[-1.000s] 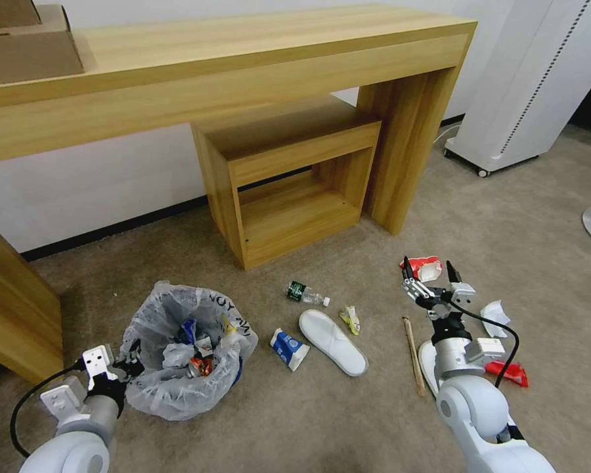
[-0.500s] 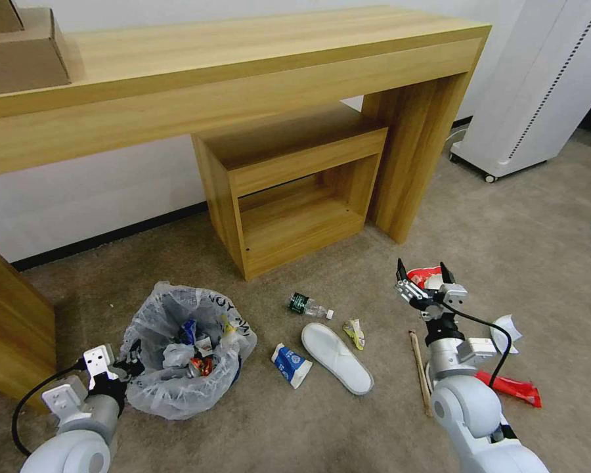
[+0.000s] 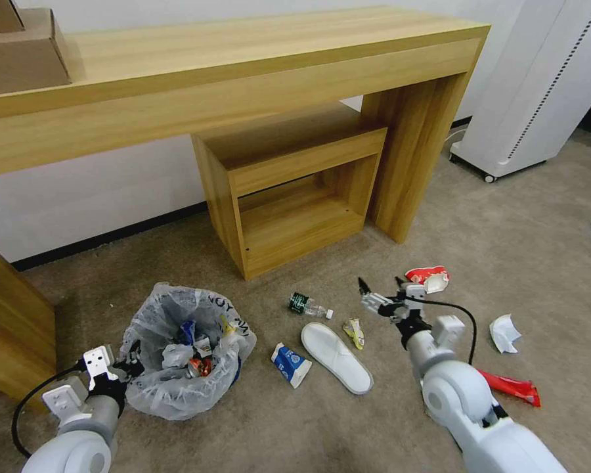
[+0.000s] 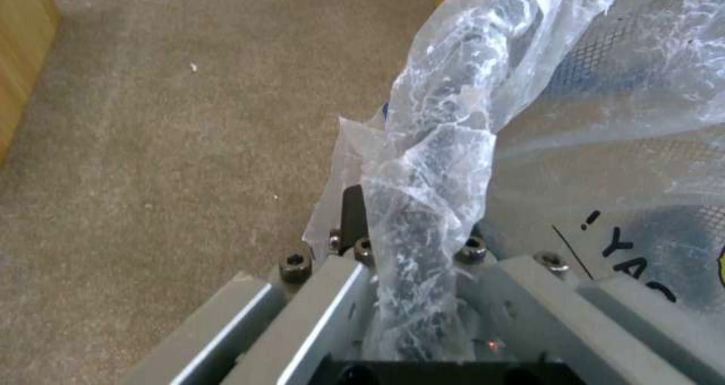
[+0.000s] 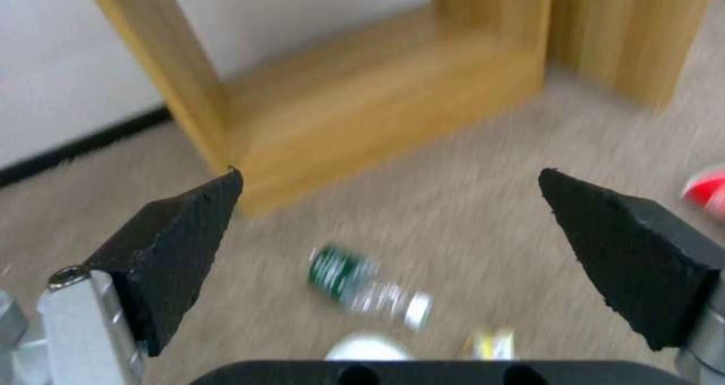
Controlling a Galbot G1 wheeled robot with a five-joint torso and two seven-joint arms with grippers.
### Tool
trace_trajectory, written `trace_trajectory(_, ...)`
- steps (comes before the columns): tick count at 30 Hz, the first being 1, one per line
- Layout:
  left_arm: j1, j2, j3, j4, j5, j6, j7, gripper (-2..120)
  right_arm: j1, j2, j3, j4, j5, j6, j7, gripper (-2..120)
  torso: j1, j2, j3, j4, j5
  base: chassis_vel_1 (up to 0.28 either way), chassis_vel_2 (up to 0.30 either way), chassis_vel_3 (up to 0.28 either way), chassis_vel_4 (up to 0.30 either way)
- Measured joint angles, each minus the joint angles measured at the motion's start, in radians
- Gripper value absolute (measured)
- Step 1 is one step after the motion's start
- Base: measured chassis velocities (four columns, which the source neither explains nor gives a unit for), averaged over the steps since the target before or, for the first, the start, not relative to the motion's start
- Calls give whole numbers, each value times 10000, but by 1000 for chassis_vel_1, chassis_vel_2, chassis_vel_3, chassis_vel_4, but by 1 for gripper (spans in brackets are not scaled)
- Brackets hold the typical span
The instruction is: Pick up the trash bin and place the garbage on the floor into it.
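Note:
The trash bin (image 3: 184, 355), blue under a clear lettered bag, stands on the floor (image 3: 276, 427) at the lower left with litter inside. My left gripper (image 3: 128, 364) is shut on its bag-covered rim (image 4: 423, 204). My right gripper (image 3: 379, 285) hangs open just right of the clear green-label bottle (image 3: 306, 305), with nothing between its fingers. In the right wrist view the bottle (image 5: 366, 286) lies beyond the spread fingertips (image 5: 189, 215). More garbage lies about: a white slipper (image 3: 337, 357), a white-blue paper pack (image 3: 289, 364), a yellow wrapper (image 3: 354, 332) and red wrappers (image 3: 427, 274) (image 3: 509, 387).
A long wooden table (image 3: 243, 72) runs along the wall with a low wooden shelf unit (image 3: 289, 190) under it. A white wheeled appliance (image 3: 538, 85) stands at the back right. A white scrap (image 3: 505, 332) lies on the carpet to the right. A table leg (image 3: 13, 322) rises left of the bin.
My right arm has swung left, from over the red wrapper towards the bottle, still open. The left gripper and bin have stayed put. The camera shifted slightly early on.

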Motion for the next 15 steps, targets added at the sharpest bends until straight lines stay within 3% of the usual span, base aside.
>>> trace_trajectory(8,4,-129,-12,50,120,-58,1,1,1027,-258,-855,-195,1694,-2399,1543,100,0,0,0,0,2,0,0,0,0)
trace_trajectory(13,-15,-239,-1,114,220,-166,34,1,1547,-586,-936,-791,2242,-3297,1725,100,0,-1,0,-2,1,0,0,0,0)
trace_trajectory(15,-50,-299,25,137,263,-188,47,1,2060,-715,-1418,-1437,2364,-3725,1721,100,0,0,0,-2,1,0,0,0,0)
